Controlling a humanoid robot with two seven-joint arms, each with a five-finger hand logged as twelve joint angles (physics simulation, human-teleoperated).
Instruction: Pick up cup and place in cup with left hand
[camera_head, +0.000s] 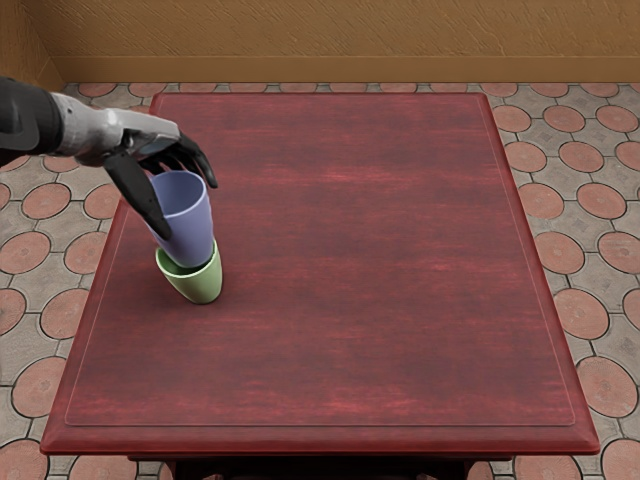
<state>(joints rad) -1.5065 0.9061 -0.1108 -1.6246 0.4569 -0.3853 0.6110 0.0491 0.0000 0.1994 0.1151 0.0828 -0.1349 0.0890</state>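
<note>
Blue cup (188, 225) is nesting into the green cup (203, 286) near the tabletop's left edge (87, 335), left fingers (137, 192) gripping it; lowering, then release, is needed.

From where I stood, the bot's L arm (25, 115) was dk. blk, approx. cylindrical; its L hand (140, 136) had a lt. gray, metallic-looking back (kinda scuffed-looking, tbh) w/ long, smooth blk fingers (199, 160).

From where I am standing, I can read no text, no label, no brand, no number and no sign, on the table (360, 260) or around it.
</note>
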